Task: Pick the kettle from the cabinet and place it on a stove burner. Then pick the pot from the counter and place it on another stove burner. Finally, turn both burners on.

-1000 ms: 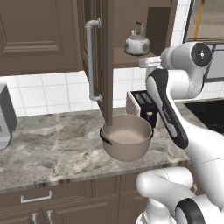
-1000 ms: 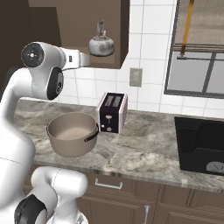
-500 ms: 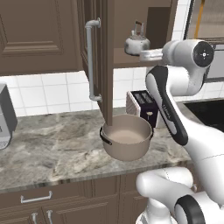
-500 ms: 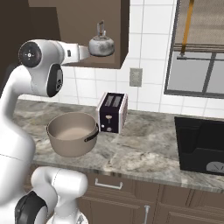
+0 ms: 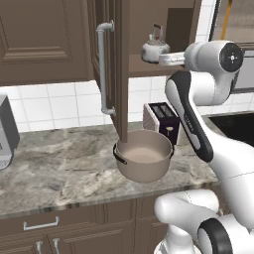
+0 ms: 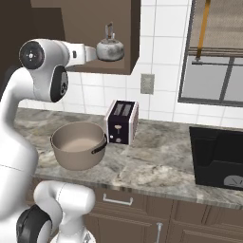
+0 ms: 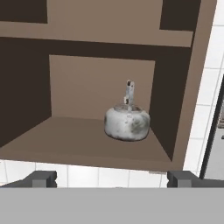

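Note:
The small silver kettle (image 7: 127, 122) stands upright on the shelf of the open dark brown cabinet (image 7: 87, 142), near its right wall. My gripper (image 7: 111, 178) is open, level with the shelf's front edge, and nothing sits between its wide-spread fingertips. From the base the gripper (image 5: 164, 59) reaches close beside the kettle (image 5: 155, 49); across the room it is the gripper (image 6: 95, 53) just left of the kettle (image 6: 110, 49). The tan pot (image 5: 144, 155) (image 6: 78, 144) rests on the marble counter (image 5: 49, 163) below. The black sink (image 6: 218, 154) lies at the right.
The cabinet door (image 5: 119, 74) stands open edge-on over the pot, its silver bar handle (image 5: 102, 69) facing left. A dark toaster (image 5: 161, 119) (image 6: 121, 121) stands behind the pot. A grey appliance (image 5: 5, 131) sits at the counter's far left.
My hand has risen a little and pushed forward to the kettle's level at the cabinet opening. Kettle and pot have stayed put; the fingers remain wide apart.

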